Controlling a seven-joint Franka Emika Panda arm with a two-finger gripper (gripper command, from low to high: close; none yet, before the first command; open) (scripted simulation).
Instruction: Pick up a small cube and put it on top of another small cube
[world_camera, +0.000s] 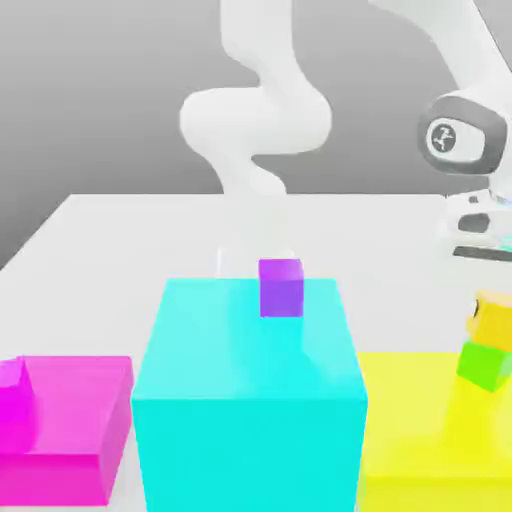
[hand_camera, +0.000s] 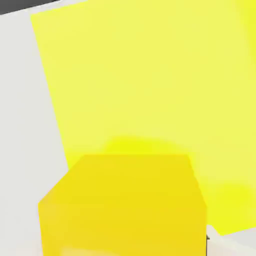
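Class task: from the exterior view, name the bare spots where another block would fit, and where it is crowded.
Free: the cyan block top in front of the purple cube; the magenta block top. Crowded: the yellow block near the green cube.

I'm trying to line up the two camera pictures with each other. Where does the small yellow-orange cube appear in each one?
Exterior view: the small yellow-orange cube is at the exterior view's right edge, just above the small green cube, under the pincer.
Hand view: the same cube is large and close to the camera.
Shared landmark: the big yellow block, lying beneath the cube in both views.
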